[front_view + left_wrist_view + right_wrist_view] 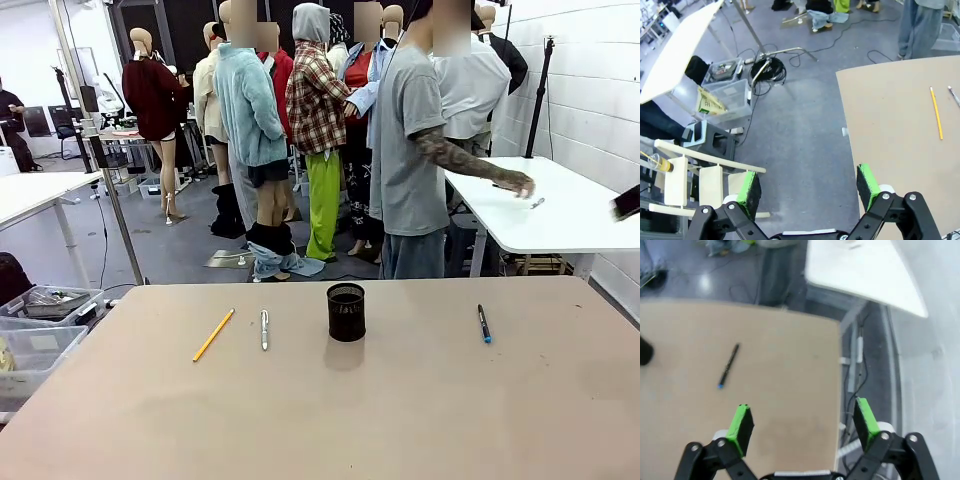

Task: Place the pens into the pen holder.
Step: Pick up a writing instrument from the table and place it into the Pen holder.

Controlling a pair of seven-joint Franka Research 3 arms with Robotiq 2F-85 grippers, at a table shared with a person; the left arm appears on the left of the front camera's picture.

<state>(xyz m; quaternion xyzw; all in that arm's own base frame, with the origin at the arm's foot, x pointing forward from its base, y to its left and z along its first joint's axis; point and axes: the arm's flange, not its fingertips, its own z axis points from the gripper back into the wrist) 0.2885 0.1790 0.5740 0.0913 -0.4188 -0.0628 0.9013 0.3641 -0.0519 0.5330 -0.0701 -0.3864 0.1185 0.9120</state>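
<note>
L fingers (pixel 866 182) and R fingers (pixel 740 426) both wide open, empty; pencil (pixel 213 335) and silver pen (pixel 264 329) lie on tabletop (pixel 430 410) L of holder (pixel 346 311), long axes roughly front-to-back, prob. nearer L fingers; blue-tipped pen (pixel 484 323) R side.

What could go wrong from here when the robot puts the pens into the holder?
The yellow pencil, silver pen and blue-tipped pen lie flat on the table; the open left end effector or right end effector may push such thin things away.
The pencil and silver pen lie close together, so taking one may knock the other.
The pen holder stands free; a pen striking its rim might tip it.
</note>
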